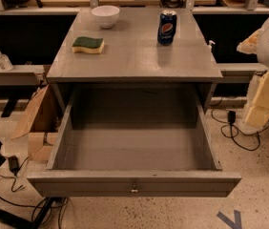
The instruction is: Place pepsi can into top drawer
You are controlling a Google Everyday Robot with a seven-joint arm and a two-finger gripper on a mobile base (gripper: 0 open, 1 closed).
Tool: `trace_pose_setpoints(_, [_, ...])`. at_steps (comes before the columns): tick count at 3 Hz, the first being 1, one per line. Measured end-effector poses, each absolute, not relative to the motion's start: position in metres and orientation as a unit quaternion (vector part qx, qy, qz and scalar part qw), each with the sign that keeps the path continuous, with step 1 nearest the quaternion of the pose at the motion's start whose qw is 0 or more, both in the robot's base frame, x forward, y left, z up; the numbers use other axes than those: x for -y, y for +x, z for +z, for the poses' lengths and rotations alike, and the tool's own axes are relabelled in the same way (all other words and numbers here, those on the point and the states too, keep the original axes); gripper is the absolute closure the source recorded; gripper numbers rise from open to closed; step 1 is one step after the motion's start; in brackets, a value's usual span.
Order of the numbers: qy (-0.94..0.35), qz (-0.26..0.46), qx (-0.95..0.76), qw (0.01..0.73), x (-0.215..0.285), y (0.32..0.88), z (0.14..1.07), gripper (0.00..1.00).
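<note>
The pepsi can (167,27) stands upright on the grey cabinet top (134,56), at its back right. The top drawer (134,182) is pulled fully open below, and its grey inside holds nothing. A small knob sits at the centre of its front panel. My gripper (264,101) hangs at the right edge of the view, beside the cabinet and well to the right of the can. It touches nothing and holds nothing.
A white bowl (105,15) stands at the back left of the cabinet top. A green and yellow sponge (88,45) lies in front of it. Cables (234,132) lie on the floor to the right, cardboard (36,118) to the left.
</note>
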State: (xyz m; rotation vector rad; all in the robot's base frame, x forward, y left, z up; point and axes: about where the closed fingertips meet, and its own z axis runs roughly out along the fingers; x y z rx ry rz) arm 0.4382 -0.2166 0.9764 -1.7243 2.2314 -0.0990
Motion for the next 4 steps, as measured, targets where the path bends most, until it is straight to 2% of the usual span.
trace_pose_setpoints(2, [-0.609,-0.031,-0.772,0.181,0.215,0.460,0.969,0.00])
trace_pose_setpoints(4, [-0.555,0.035,-0.757,0.343,0.223,0.571,0.939,0.00])
